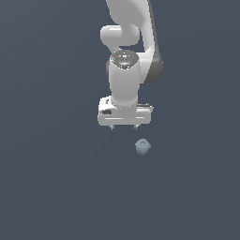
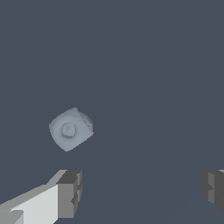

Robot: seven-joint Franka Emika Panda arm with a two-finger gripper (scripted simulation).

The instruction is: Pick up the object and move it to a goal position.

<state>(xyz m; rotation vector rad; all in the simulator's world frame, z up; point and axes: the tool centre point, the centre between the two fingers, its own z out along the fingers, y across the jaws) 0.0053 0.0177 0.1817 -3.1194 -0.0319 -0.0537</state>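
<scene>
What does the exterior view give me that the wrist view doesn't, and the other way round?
Only the exterior view shows the white arm and the whole gripper hanging above the floor, with the object off to the exterior view's right of it, not between the fingers. Only the wrist view shows the object's surface detail: a boxy lump with a round boss. Both show the fingers spread apart, nothing held, and the object lying free.
</scene>
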